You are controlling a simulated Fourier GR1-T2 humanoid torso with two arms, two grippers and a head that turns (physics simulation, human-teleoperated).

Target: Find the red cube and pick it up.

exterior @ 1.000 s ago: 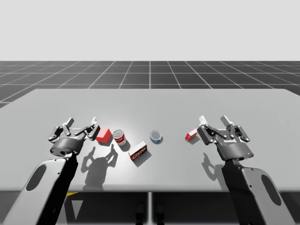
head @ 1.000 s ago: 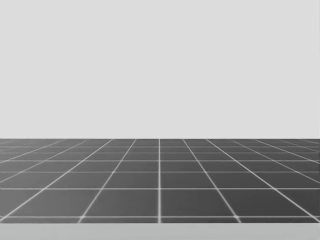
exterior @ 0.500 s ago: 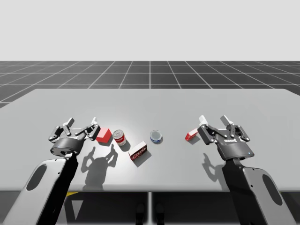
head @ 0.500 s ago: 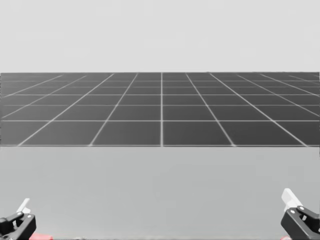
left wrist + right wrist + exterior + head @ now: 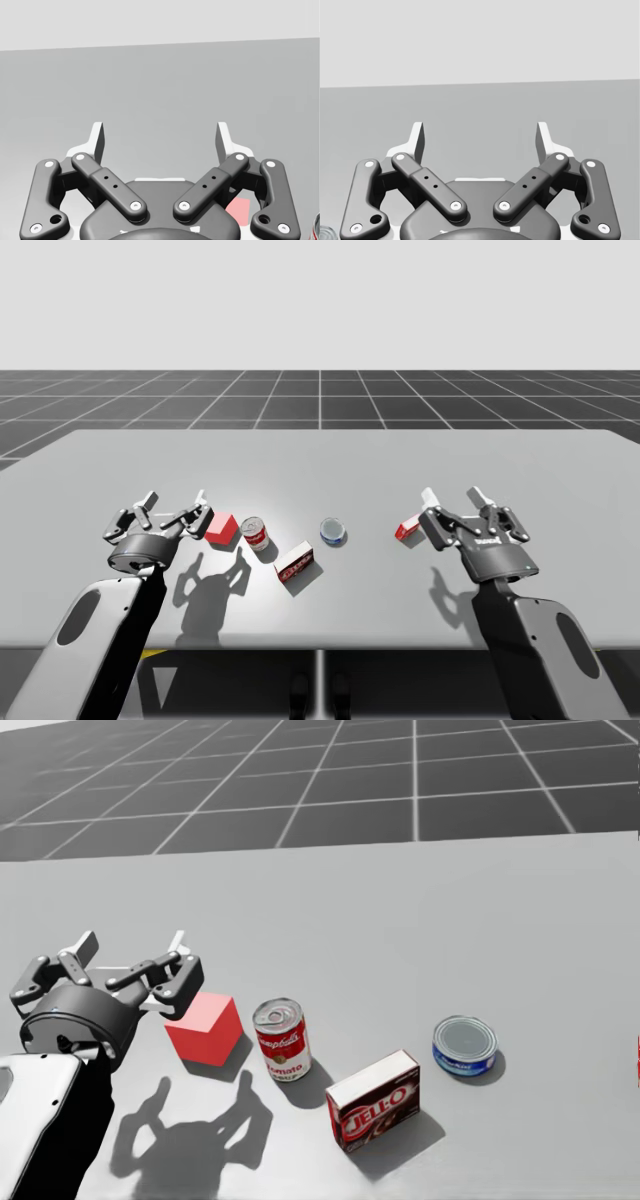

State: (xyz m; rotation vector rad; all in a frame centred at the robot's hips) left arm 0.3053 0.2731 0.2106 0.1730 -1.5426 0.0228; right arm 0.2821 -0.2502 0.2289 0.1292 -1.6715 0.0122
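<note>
The red cube (image 5: 222, 529) (image 5: 204, 1028) rests on the grey table (image 5: 320, 455). It lies just to the right of my left gripper (image 5: 175, 502) (image 5: 130, 946). That gripper is open with nothing between its fingers, and its right finger is close to the cube's upper left edge. From the left wrist, the left gripper (image 5: 161, 137) faces bare table and a sliver of the red cube (image 5: 239, 210) shows beside and below its right finger. My right gripper (image 5: 453, 496) (image 5: 481, 137) hovers open at the table's right side, far from the cube.
A red-and-white can (image 5: 256, 533) (image 5: 282, 1038) stands right of the cube. A red-and-white box (image 5: 297, 564) (image 5: 374, 1099) and a flat blue tin (image 5: 334, 531) (image 5: 465, 1045) follow further right. A small red-and-white box (image 5: 407, 529) lies by my right gripper.
My head has turned down and to the left, from the far floor to the table with the cube and my left gripper. Both arms have stayed nearly still.
</note>
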